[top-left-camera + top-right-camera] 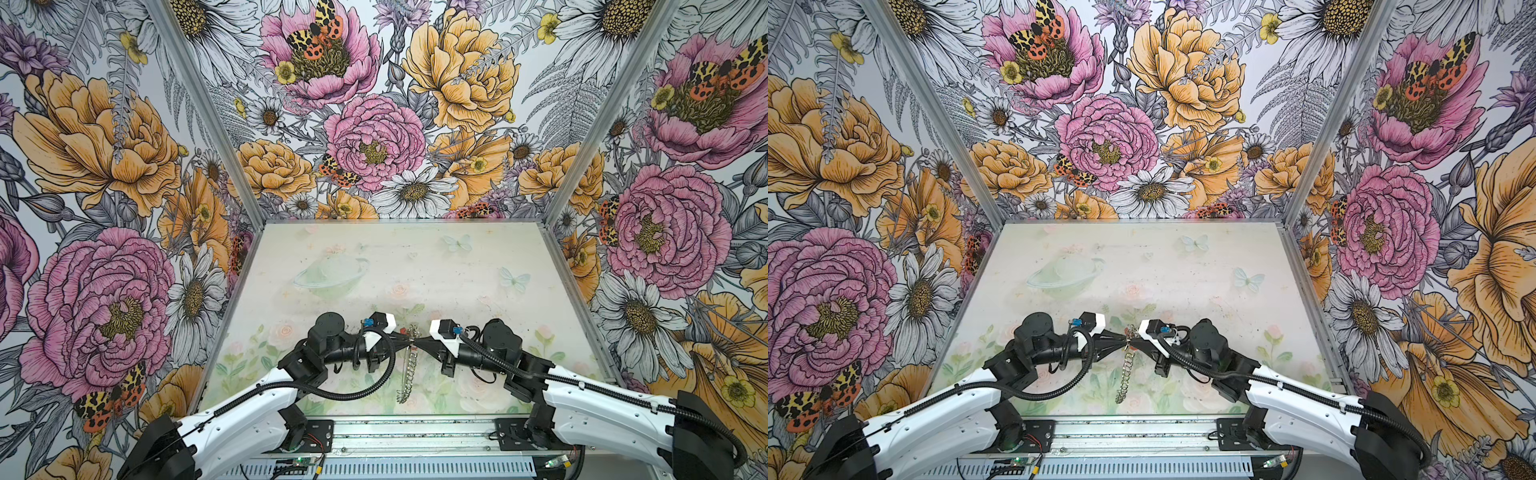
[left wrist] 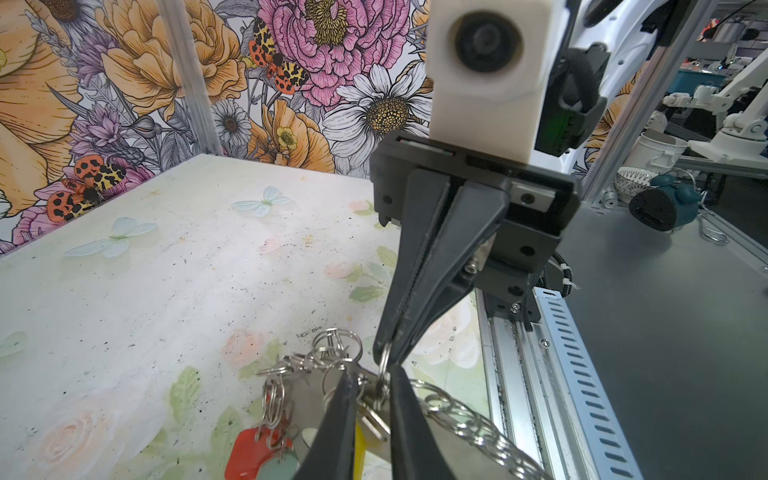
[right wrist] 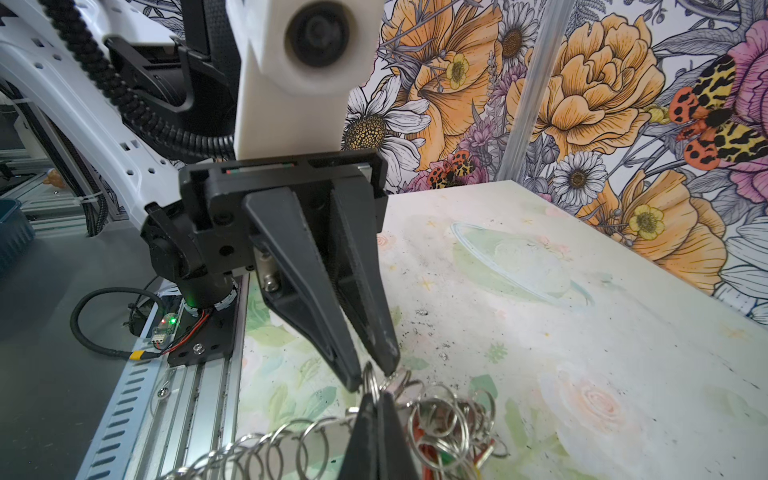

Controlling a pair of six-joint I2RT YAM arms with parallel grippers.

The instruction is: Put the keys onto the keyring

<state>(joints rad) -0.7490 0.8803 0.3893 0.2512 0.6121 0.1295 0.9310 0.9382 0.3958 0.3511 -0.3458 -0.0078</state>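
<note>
Currently right gripper [image 2: 388,356] pinches a split ring [image 2: 381,370] on the keyring [image 1: 405,374]; left gripper [image 2: 373,372] has fingers slightly parted (yellow-tagged key [image 2: 360,451] between them). Risk: loose hold lets key slip unthreaded.

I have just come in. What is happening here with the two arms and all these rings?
Both arms meet over the table at the keyring, seen edge-on like a chain in both top views. The right gripper is shut on one of its small split rings. The left gripper, jaws slightly apart, straddles the key with the yellow tag beside that ring. Whether this key is already threaded on, I cannot tell.
</note>
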